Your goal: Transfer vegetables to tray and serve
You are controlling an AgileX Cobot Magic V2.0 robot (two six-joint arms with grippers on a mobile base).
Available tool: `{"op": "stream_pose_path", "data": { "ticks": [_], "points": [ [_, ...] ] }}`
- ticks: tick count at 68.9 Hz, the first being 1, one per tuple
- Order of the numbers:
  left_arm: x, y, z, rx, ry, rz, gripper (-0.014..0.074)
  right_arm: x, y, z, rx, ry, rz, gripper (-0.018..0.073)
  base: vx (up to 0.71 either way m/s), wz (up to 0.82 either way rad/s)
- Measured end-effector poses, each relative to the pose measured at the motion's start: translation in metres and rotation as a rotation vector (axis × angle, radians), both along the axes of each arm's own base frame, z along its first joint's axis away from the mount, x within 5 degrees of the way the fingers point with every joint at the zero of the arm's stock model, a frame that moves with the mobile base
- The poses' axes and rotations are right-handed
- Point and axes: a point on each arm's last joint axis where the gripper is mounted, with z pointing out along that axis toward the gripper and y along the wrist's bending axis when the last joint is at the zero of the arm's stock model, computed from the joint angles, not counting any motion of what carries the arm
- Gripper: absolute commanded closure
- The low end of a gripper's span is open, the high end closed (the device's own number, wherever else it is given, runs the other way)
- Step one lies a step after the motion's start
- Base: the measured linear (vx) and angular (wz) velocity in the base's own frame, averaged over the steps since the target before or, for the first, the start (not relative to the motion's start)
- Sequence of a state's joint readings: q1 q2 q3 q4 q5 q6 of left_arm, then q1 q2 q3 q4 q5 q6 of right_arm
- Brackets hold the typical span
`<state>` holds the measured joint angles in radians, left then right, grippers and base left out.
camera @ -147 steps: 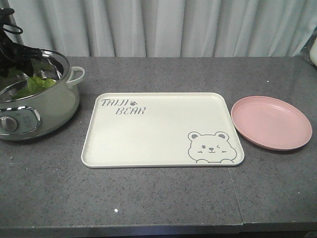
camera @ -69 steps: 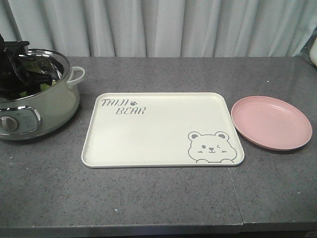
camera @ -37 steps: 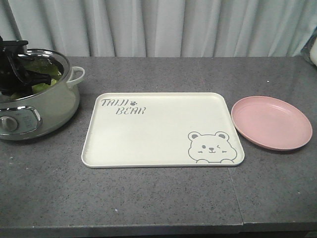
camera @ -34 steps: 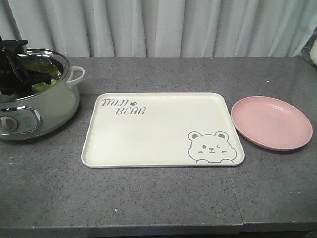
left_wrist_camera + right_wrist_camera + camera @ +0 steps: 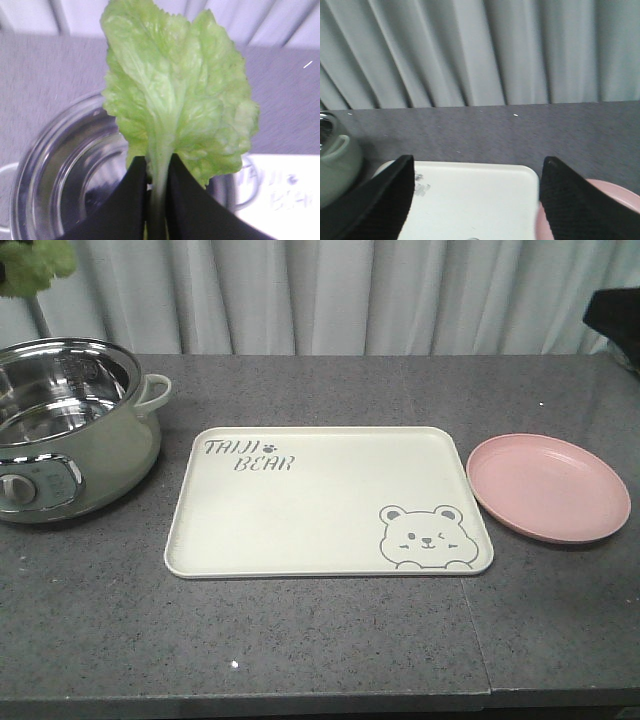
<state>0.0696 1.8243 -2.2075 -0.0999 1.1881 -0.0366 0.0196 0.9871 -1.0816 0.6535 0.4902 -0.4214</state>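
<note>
A bright green crinkly lettuce leaf, the vegetables [image 5: 175, 95], is pinched by its pale rib between the black fingers of my left gripper [image 5: 157, 160]. It hangs high over the steel pot [image 5: 65, 175]. In the front view the leaf [image 5: 30, 262] shows at the top left corner, above the pot [image 5: 70, 430]. The cream bear tray [image 5: 330, 502] lies flat at the counter's centre with nothing on it. My right gripper [image 5: 477, 165] is open and holds nothing, high up to the right of the tray.
A round pink plate [image 5: 548, 487] sits right of the tray, bare. The pot's steel inside shows no food and its white handle [image 5: 153, 390] points toward the tray. A dark part of the right arm [image 5: 615, 315] is at the upper right. Grey curtains hang behind the counter.
The left gripper has risen out of the pot with the lettuce leaf, up to the frame's top left. The pot now shows a bare steel inside. A dark arm part appeared at upper right.
</note>
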Motion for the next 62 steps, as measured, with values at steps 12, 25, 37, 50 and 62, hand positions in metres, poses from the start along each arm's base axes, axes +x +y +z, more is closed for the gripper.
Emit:
{"op": "stream_pose_path", "data": {
  "ticks": [12, 25, 37, 50, 62],
  "points": [
    [-0.037, -0.017, 0.043, -0.127, -0.139, -0.104, 0.0603, 0.029, 0.020, 0.013, 0.177, -0.059, 0.207, 0.0052, 0.00, 0.00],
    [-0.051, -0.049, 0.058, -0.322, -0.186, -0.386, 0.0603, 0.054, 0.038, 0.015, 0.353, -0.126, 0.454, 0.0052, 0.00, 0.00],
    [-0.061, -0.088, 0.064, -0.369, -0.222, -0.615, 0.0603, 0.072, 0.046, 0.009, 0.375, -0.100, 0.574, 0.0052, 0.00, 0.00],
    [-0.064, -0.134, 0.056, -0.354, -0.200, -0.783, 0.0603, 0.080, 0.048, 0.018, 0.373, -0.122, 0.613, 0.0052, 0.00, 0.00],
    [-0.055, -0.172, 0.037, -0.354, -0.159, -0.878, 0.0603, 0.088, 0.048, 0.020, 0.376, -0.128, 0.600, 0.0052, 0.00, 0.00]
  ]
}}
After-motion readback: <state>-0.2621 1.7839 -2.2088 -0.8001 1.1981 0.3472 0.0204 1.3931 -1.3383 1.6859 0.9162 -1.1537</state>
